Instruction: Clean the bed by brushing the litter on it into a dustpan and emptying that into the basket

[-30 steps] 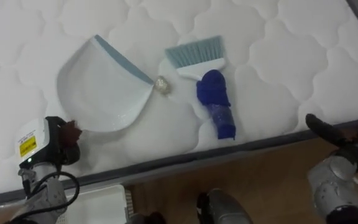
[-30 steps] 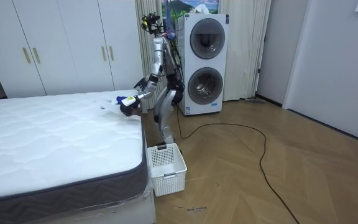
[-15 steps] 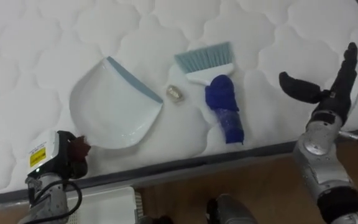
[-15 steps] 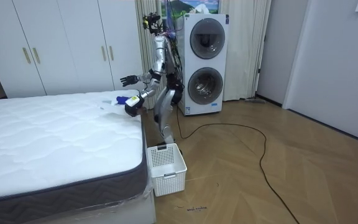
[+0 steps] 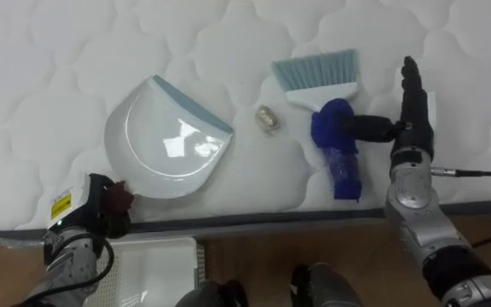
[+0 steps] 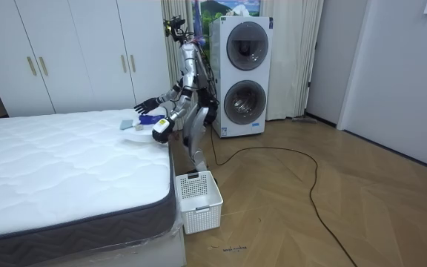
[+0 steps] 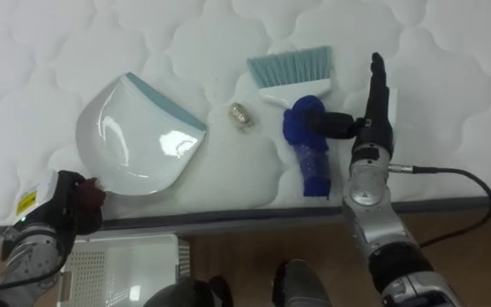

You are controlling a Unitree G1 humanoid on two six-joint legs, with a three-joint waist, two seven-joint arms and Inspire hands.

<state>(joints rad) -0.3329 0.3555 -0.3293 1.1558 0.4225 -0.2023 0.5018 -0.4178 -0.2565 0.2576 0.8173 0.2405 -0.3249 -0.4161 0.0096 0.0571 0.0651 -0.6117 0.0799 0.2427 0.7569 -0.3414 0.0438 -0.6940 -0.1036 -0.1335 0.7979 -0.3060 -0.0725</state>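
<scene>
Here: one dustpan (image 5: pixel 170 149), one brush (image 5: pixel 337 152), one scrap (image 5: pixel 267 118). The right hand (image 5: pixel 413 130), fingers straight, has reached the brush; the left hand (image 5: pixel 90 209) clasps the dustpan.

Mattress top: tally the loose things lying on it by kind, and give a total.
White plastic dustpan with a pale blue lip: 1
Hand brush with pale blue bristles and dark blue handle: 1
Small crumpled beige scrap: 1
Total: 3
</scene>
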